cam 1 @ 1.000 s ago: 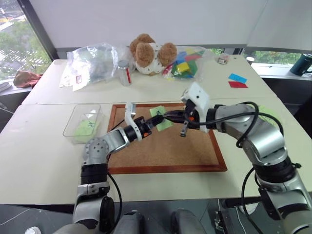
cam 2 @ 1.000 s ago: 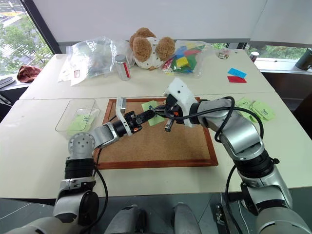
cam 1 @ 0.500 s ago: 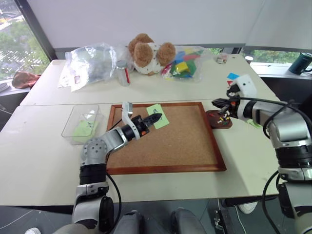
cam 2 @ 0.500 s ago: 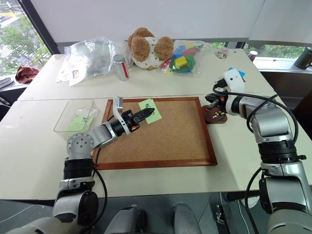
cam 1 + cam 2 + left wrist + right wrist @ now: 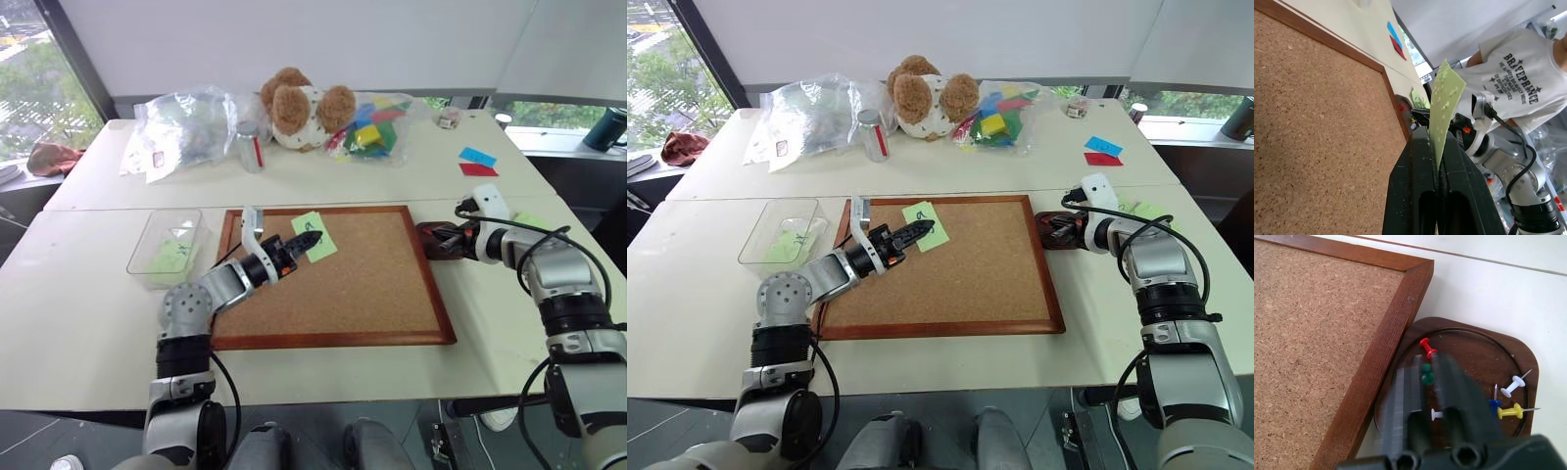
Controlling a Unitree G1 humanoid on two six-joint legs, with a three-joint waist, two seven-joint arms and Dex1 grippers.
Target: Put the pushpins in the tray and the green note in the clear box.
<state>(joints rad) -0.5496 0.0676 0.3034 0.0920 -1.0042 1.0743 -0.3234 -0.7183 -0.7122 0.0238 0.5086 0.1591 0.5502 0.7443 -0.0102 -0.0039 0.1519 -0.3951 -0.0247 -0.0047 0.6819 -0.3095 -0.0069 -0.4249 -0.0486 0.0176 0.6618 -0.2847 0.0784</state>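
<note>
The green note (image 5: 1445, 105), pinched by one edge in the left fingers (image 5: 1422, 166) above the cork board (image 5: 343, 284), looks light and floppy, so an edge grip suits it, while the right fingers (image 5: 1444, 382) stand slightly parted over the tray (image 5: 1508, 357).

Six pushpins (image 5: 1426, 347) in one tray (image 5: 1479, 340); several green notes (image 5: 313, 236).

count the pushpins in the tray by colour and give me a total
Pushpins in the tray, seen from the right wrist:
Red pushpin: 1
Green pushpin: 1
White pushpins: 2 (one partly behind the tool's fingers)
Blue pushpin: 1
Yellow pushpin: 1
Total: 6
</note>
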